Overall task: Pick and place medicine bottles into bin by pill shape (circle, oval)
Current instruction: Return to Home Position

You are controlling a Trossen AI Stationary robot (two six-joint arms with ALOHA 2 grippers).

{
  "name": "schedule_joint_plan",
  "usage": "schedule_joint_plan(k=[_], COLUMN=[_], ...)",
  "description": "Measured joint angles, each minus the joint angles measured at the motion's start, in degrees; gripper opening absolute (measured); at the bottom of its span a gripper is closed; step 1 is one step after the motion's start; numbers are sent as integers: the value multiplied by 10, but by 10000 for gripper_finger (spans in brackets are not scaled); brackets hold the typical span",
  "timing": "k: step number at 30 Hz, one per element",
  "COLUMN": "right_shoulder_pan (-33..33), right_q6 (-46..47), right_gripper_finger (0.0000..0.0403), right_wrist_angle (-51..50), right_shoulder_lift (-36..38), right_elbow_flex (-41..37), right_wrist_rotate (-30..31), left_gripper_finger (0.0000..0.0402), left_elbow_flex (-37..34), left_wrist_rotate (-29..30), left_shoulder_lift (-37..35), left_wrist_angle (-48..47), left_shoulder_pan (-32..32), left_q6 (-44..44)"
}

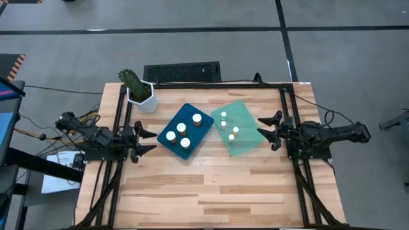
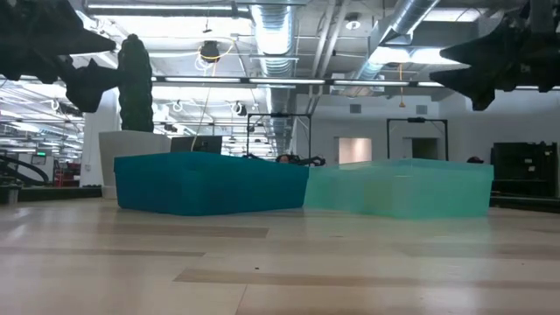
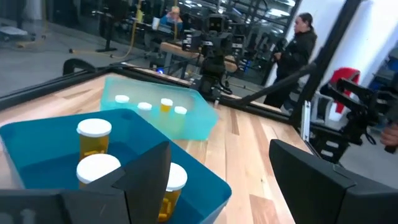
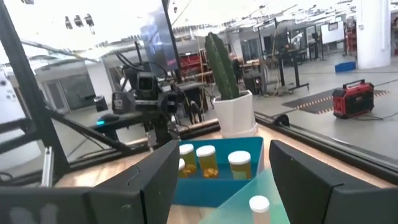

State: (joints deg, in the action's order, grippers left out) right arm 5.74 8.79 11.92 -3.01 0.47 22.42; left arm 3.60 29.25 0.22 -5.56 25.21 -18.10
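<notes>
The dark blue tray (image 1: 172, 145) holds several wide white-capped amber bottles (image 1: 181, 128), standing upright on its floor; they also show in the left wrist view (image 3: 94, 135). The mint green tray (image 1: 246, 142) holds several smaller bottles (image 1: 235, 130), upright too. My left gripper (image 1: 148, 140) is open and empty at the table's left edge, raised above the wood. My right gripper (image 1: 269, 131) is open and empty at the right edge, beside the green tray.
A white hexagonal pot with a cactus (image 1: 137, 89) stands at the far left corner. A black keyboard-like unit (image 1: 182, 71) lies beyond the far edge. Bare wood (image 1: 204, 191) stretches along the near half. A person (image 3: 297, 50) stands in the room behind.
</notes>
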Motion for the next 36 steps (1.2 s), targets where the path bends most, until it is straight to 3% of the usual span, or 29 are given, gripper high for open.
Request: schedule_joint_plan(k=[7, 16, 23, 30, 33, 36], right_shoulder_pan=[-3, 0, 0, 0, 0, 0], right_q6=[-13, -13, -13, -13, -13, -13], right_gripper_finger=[260, 260, 260, 260, 260, 260], right_wrist_angle=[-71, -77, -79, -80, -80, -80], right_shoulder_lift=[0, -4, -4, -4, -4, -4], right_elbow_flex=[0, -1, -1, -1, -1, -1], right_wrist_rotate=[0, 0, 0, 0, 0, 0], left_gripper_finger=[265, 265, 265, 265, 265, 265], left_elbow_flex=[0, 0, 13, 26, 23, 2], left_wrist_rotate=[-24, -60, -158, -366, -377, -356], left_shoulder_lift=[0, 0, 0, 0, 0, 0], left_wrist_angle=[-1, -5, -64, -130, -119, -22], left_shoulder_pan=[0, 0, -2, -2, -2, -2], left_q6=[56, 178, 244, 229, 229, 188])
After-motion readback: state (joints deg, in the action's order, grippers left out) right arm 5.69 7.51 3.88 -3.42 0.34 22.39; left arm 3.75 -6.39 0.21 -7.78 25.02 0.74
